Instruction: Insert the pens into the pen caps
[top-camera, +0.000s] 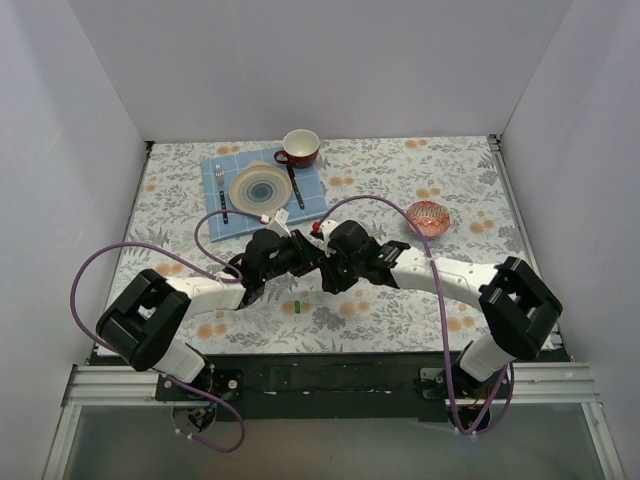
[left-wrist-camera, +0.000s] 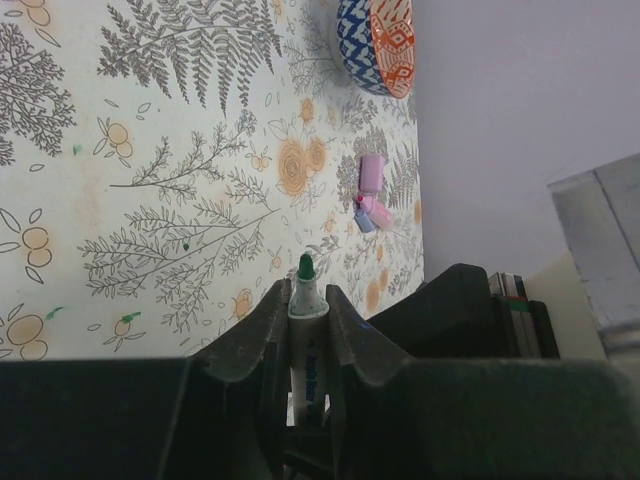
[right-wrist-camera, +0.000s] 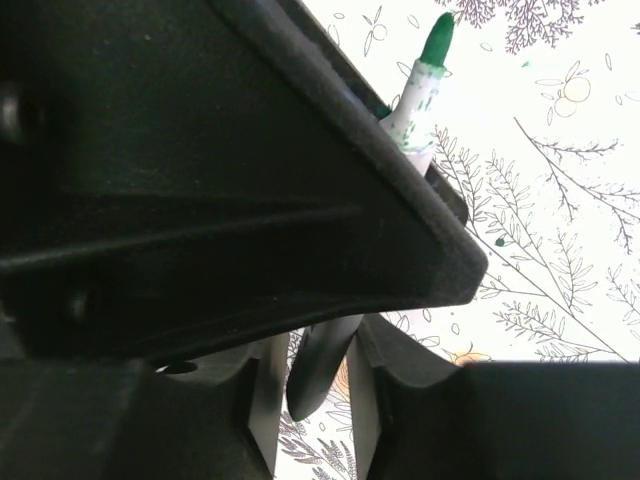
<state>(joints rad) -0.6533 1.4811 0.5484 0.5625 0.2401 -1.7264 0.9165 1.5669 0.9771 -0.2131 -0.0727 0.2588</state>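
Observation:
My left gripper (left-wrist-camera: 305, 292) is shut on a slim white pen (left-wrist-camera: 303, 325) whose green tip (left-wrist-camera: 305, 266) sticks out past the fingers. The pen also shows in the right wrist view (right-wrist-camera: 420, 90), above the left gripper's black body. My right gripper (right-wrist-camera: 318, 385) is part open, with a short dark tapered piece (right-wrist-camera: 322, 368) between its jaws, which looks like the pen's other end. Both grippers meet above the table's middle, the left (top-camera: 298, 252) beside the right (top-camera: 325, 262). A pink cap (left-wrist-camera: 372, 172) and a pink and lilac pair (left-wrist-camera: 372, 213) lie on the cloth.
A blue mat (top-camera: 313, 195) at the back holds a plate (top-camera: 260, 186), a fork (top-camera: 220, 190) and a knife (top-camera: 296, 188), with a red cup (top-camera: 299, 147) behind. A patterned bowl (top-camera: 428, 218) stands at the right. A small green thing (top-camera: 297, 305) lies near the front.

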